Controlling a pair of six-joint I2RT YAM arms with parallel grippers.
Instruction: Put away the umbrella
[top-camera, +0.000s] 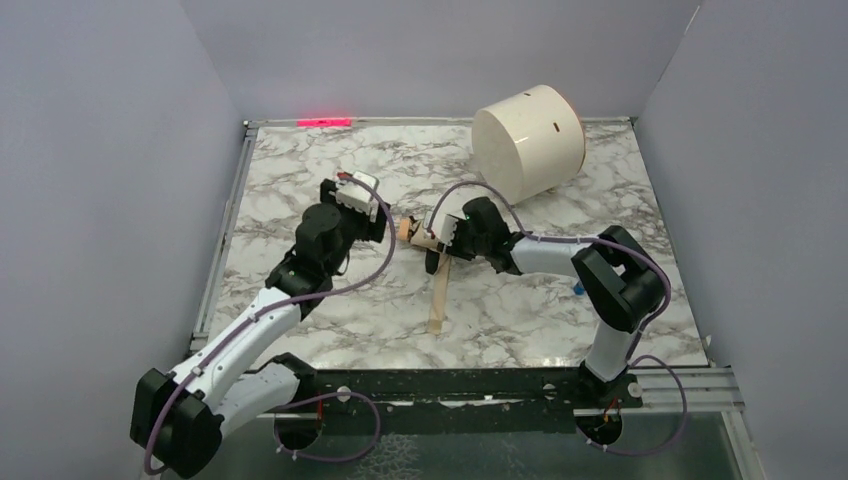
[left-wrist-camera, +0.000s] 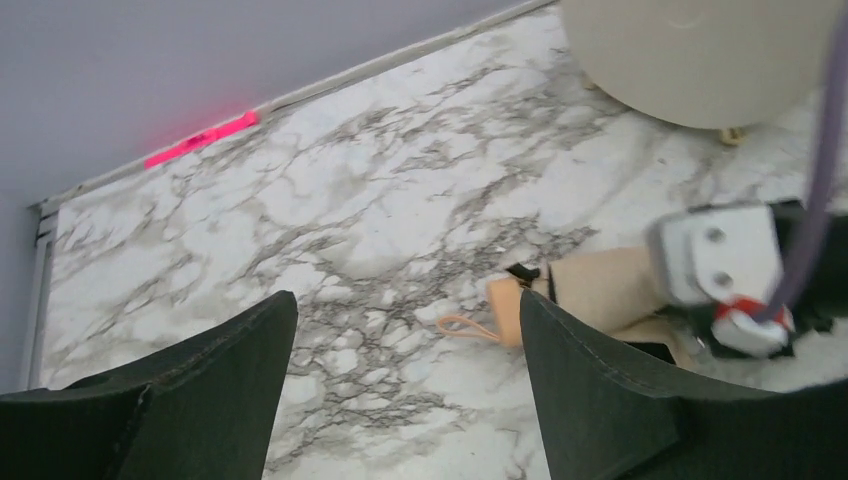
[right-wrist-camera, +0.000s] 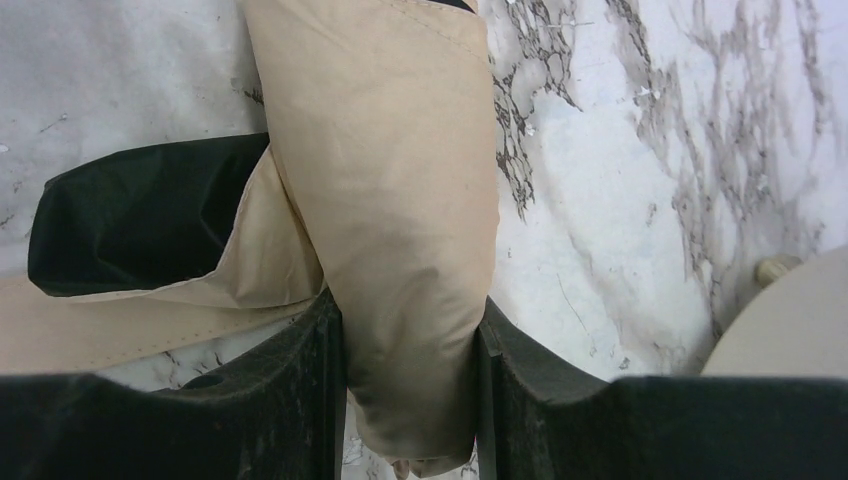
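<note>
Worktop: marbled white and grey worktop (top-camera: 300, 160); grey walls on three sides; red light strip (top-camera: 325, 122) on the far edge at 11 o'clock.

Umbrella: beige umbrella (top-camera: 427, 240) lies folded near the middle of the worktop; peach handle knob (top-camera: 405, 228) points to 9 o'clock; black lining shows beside the tan fabric in the right wrist view.

Strap: long tan strap (top-camera: 438, 295) lies flat on the marble; runs from the bundle towards 6 o'clock.

Loop: thin orange wrist loop (left-wrist-camera: 465, 325) on the marble just beside the knob, seen from the left wrist.

Right claw: right claw (right-wrist-camera: 408, 305) reaches in from 3 o'clock; both fingers press the fabric bundle from either side; gripping the umbrella.

Left claw: left claw (left-wrist-camera: 407, 310) sits at 9 o'clock of the knob; fingers spread wide with only bare marble between them; open and holding nothing; apart from the umbrella.

Drum: white cylindrical drum (top-camera: 528, 140) lies tipped on its side at 1 o'clock from the umbrella, near the far right corner; not touching the umbrella.
</note>
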